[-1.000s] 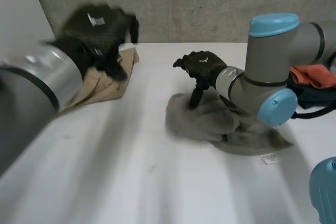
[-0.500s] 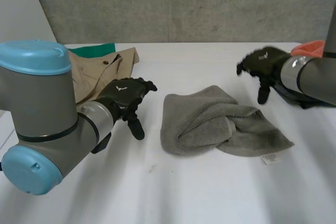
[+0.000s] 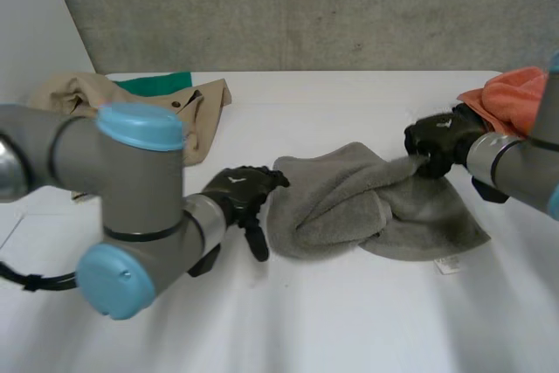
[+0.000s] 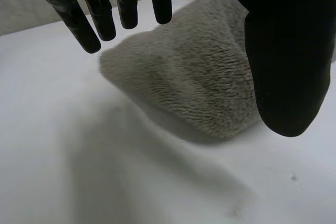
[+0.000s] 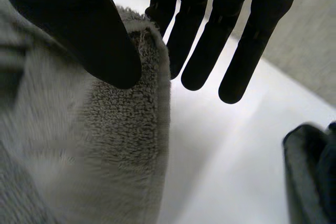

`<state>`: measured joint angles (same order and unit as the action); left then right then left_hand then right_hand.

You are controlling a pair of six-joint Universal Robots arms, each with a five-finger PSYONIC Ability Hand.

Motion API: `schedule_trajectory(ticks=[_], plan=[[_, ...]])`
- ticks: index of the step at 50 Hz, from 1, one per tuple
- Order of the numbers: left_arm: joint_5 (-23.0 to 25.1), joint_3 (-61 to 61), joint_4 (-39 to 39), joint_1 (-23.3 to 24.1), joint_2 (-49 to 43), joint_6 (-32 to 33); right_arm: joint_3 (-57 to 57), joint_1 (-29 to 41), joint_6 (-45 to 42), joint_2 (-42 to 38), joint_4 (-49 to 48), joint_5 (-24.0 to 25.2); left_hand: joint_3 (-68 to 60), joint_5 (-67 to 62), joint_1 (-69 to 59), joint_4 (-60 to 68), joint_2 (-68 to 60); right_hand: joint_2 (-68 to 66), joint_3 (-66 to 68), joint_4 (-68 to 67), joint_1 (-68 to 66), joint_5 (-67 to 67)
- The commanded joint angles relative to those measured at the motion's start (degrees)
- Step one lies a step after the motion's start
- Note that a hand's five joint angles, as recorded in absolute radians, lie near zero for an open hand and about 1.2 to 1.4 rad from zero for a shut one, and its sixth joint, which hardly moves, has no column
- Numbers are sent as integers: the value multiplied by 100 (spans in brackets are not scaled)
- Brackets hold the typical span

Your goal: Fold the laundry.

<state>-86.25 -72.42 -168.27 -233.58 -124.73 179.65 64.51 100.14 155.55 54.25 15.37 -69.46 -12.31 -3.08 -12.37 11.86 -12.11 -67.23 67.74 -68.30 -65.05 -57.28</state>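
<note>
A crumpled grey towel (image 3: 349,203) lies in the middle of the white table (image 3: 306,321). My left hand (image 3: 236,194) is open beside the towel's left edge, its straight fingers (image 4: 86,19) hanging just left of the grey towel (image 4: 194,72) without gripping it. My right hand (image 3: 434,144) is at the towel's far right edge. There its thumb (image 5: 79,24) lies on top of the towel's folded rim (image 5: 142,77) and the fingers stand behind it, so the edge is pinched between them.
A beige garment (image 3: 166,111) and a green cloth (image 3: 157,83) lie at the back left. An orange cloth (image 3: 511,93) sits on a dark one (image 5: 312,166) at the back right, close to my right arm. A white tag (image 3: 448,264) sticks out at the towel's near right corner.
My left arm swung from the beige garment down to the towel's left edge and its hand opened. My right hand left the towel, swung right, came back and shut on its far right edge.
</note>
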Motion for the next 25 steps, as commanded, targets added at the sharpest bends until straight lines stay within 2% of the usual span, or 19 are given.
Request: schedule_trajectory(ticks=[1, 4, 6, 7, 10, 13, 16, 22, 25], plan=[[-260, 1439, 418, 550, -974, 9, 816, 14, 335, 1727, -52, 406, 231, 308, 237, -186, 211, -1277, 1226, -1170, -1495, -1272], [-663, 2141, 698, 700, -1429, 18, 1018, 14, 616, 2377, -69, 573, 179, 257, 186, -135, 160, -1277, 1226, -1170, -1495, -1272], [-901, 2476, 857, 761, -1633, 18, 1063, 14, 818, 2651, -78, 644, -810, -733, -804, 855, -830, -1277, 1226, -1170, -1495, -1272], [-1129, 2748, 1040, 805, -1773, 18, 1098, -29, 1028, 2896, -87, 670, -2965, -2887, -2958, 3009, -2984, -1277, 1226, -1170, -1495, -1272], [-1455, 3083, 1366, 815, -1845, -35, 1116, -65, 1258, 2977, -113, 662, -6758, -6681, -6751, 6803, -6777, -1277, 1226, -1170, -1495, -1272], [-1614, 3058, 1543, 753, -1591, -35, 1125, -223, 1400, 2969, -148, 627, -6769, -6692, -6763, 6814, -6789, -1277, 1226, -1170, -1495, -1272], [-1536, 2804, 1465, 587, -880, 0, 1134, -302, 1224, 2776, -140, 548, -6769, -6692, -6763, 6814, -6789, -1277, 1226, -1170, -1495, -1272], [-878, 2487, 938, 305, 701, 622, 1169, -276, 557, 2240, 97, 556, -6769, -6692, -6763, 6814, -6789, -1277, 1226, -1170, -1495, -1272], [-639, 2706, 849, 234, 801, 1001, 1177, -136, 328, 1994, 247, 548, -6769, -6692, -6763, 6814, -6789, -1277, 1226, -1170, -1495, -1272]])
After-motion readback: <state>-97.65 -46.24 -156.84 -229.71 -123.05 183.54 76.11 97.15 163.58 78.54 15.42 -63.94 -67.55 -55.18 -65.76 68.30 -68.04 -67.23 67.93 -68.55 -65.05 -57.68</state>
